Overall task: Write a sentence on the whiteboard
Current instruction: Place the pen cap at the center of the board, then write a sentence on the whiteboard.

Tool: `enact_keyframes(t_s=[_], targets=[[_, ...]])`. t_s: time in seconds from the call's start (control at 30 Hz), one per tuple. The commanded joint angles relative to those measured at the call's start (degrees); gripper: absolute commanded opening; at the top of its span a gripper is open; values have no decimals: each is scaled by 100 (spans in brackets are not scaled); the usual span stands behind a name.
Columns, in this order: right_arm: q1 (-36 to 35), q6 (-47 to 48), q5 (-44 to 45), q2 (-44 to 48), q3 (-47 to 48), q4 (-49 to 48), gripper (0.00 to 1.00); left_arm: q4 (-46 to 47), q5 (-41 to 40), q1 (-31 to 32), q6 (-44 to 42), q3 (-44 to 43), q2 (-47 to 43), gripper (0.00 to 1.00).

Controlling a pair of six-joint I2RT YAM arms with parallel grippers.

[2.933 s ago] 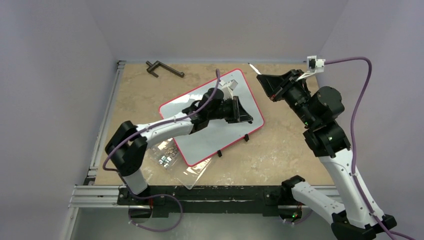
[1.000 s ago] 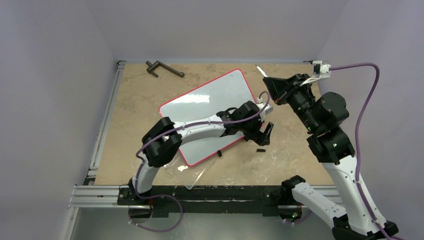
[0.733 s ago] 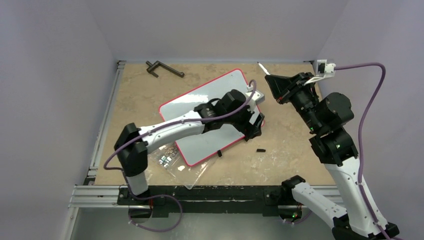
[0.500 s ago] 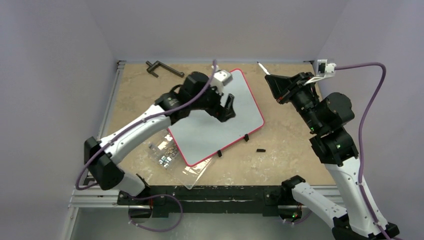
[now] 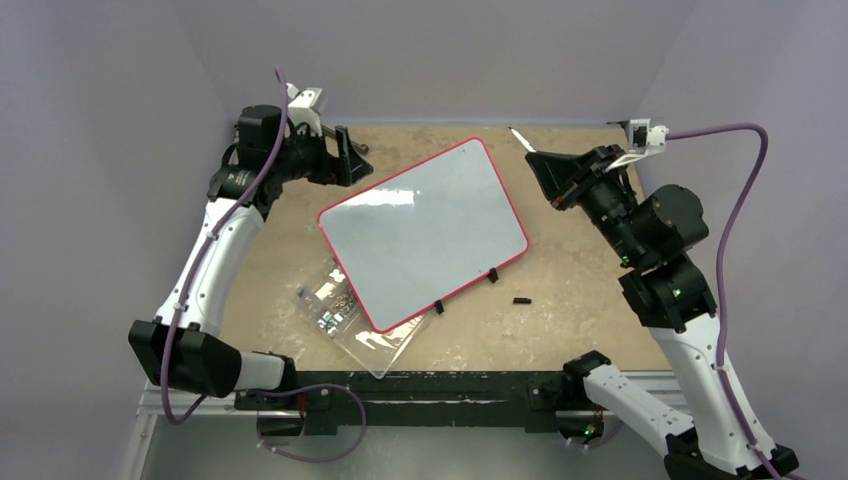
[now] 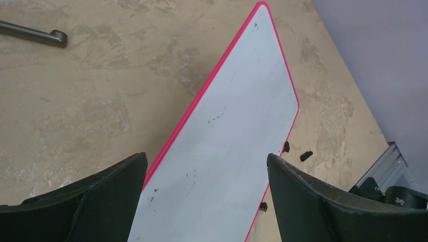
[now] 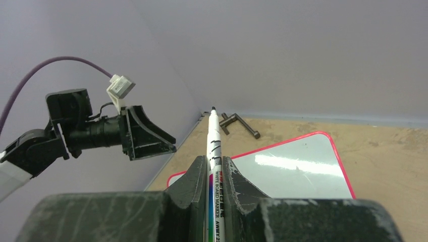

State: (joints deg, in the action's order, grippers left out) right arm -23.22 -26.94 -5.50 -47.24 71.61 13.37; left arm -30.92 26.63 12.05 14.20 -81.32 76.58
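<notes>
Nearest the arm bases, a clear bag of screws lies on the table, its far side overlapped by the near-left rim of the whiteboard. The red-rimmed whiteboard lies flat and skewed mid-table, showing a few faint dark specks. A small black cap sits just off its near-right edge, amid bare tabletop. The right gripper is clamped on a marker printed "WHITE BOARD MARKER". The left gripper hangs spread wide, empty, over the far-left corner near a dark metal handle.
</notes>
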Motion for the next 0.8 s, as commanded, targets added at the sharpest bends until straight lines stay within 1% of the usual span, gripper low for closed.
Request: enact_keyframes(t_s=[0.0, 0.07, 0.13, 0.17, 0.27, 0.47, 0.57, 0.67, 0.77], targets=[[11, 34, -164, -11, 48, 42, 0, 108, 1302, -612, 95, -377, 523, 88], [13, 10, -201, -21, 34, 60, 0, -15, 1739, -814, 95, -655, 940, 86], [12, -4, -245, -42, 27, 76, 0, 47, 2221, -897, 105, -800, 1276, 85], [19, -4, -267, -55, 27, 109, 0, 27, 2335, -905, 70, -900, 1421, 85], [11, -2, -335, -104, 40, 190, 0, -57, 2363, -906, -67, -1127, 1768, 84], [11, -13, -348, -192, 13, 307, 0, -341, 1965, -971, -452, -1405, 2154, 83], [11, -18, -428, -257, -94, 212, 0, -360, 2134, -1061, -399, -1665, 2492, 81], [14, -90, -581, -355, -115, 159, 0, -738, 2455, -1072, -606, -2060, 2905, 78], [11, -105, -644, -422, -63, 181, 0, -913, 2782, -1070, -739, -2124, 3150, 77]])
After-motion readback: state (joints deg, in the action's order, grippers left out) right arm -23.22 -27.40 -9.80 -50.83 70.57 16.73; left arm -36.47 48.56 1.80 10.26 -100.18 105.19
